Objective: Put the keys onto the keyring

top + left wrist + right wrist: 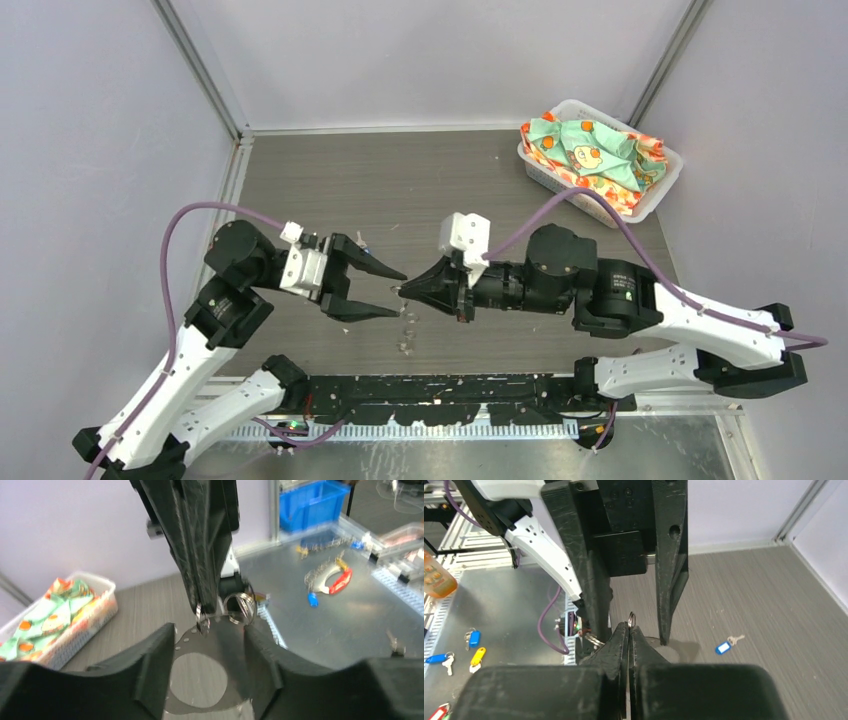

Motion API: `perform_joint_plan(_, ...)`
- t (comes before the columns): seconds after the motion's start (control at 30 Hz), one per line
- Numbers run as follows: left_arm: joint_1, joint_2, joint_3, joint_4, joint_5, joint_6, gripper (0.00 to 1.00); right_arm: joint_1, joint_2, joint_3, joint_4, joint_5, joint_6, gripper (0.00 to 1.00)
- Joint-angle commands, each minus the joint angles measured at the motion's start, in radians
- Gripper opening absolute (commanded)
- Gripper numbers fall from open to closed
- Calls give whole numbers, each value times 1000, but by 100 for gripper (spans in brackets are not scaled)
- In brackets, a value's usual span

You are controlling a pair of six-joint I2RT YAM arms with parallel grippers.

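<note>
One white basket (541, 172) sits upper right, stuffed with bunched patterned cloth (590, 150). Mid-frame, the right gripper (629, 630) is pinched fully closed on the keyring (631, 618), a small silver loop poking out at its tips. The left gripper (399, 294) stands about half spread around those tips, holding nothing. A second ring is visible alongside. One blue-headed key (724, 647) lies on the table (400, 180), lower right in the right wrist view.

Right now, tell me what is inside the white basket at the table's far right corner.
A crumpled green and orange patterned cloth fills the white basket, rising above its rim. The basket's floor, and anything beneath the cloth, is covered and cannot be seen.
</note>
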Motion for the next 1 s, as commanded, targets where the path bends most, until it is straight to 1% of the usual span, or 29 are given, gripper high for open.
perform_joint_plan(0.0, -3, 43, 127, -438, 20, 342, 58, 0, 80, 175, -265, 62, 51, 1)
perform_joint_plan(0.03, -3, 55, 149, -490, 16, 385, 59, 0, 109, 213, -321, 64, 56, 1)
perform_joint_plan(0.07, -3, 65, 164, -535, 15, 440, 57, 0, 137, 250, -369, 66, 60, 1)
perform_joint_plan(0.1, -4, 68, 171, -558, 12, 464, 54, 0, 162, 284, -412, 68, 62, 1)
perform_joint_plan(0.2, -3, 70, 184, -589, 8, 489, 40, 0, 224, 365, -507, 74, 61, 1)
perform_joint_plan(0.27, -3, 75, 200, -640, 21, 514, 34, 0, 252, 400, -543, 77, 62, 1)
perform_joint_plan(0.37, -4, 81, 211, -706, 35, 538, 31, 0, 277, 434, -576, 78, 61, 1)
perform_joint_plan(0.6, -3, 73, 219, -729, 13, 553, 30, 0, 343, 528, -680, 87, 61, 1)
perform_joint_plan(0.73, -3, 69, 208, -711, 15, 551, 21, 0, 357, 541, -690, 79, 63, 1)
perform_joint_plan(0.87, -3, 77, 195, -665, 44, 508, 19, 1, 360, 543, -669, 66, 61, 1)
perform_joint_plan(0.97, -3, 85, 198, -652, 60, 478, 12, 2, 346, 519, -632, 62, 62, 1)
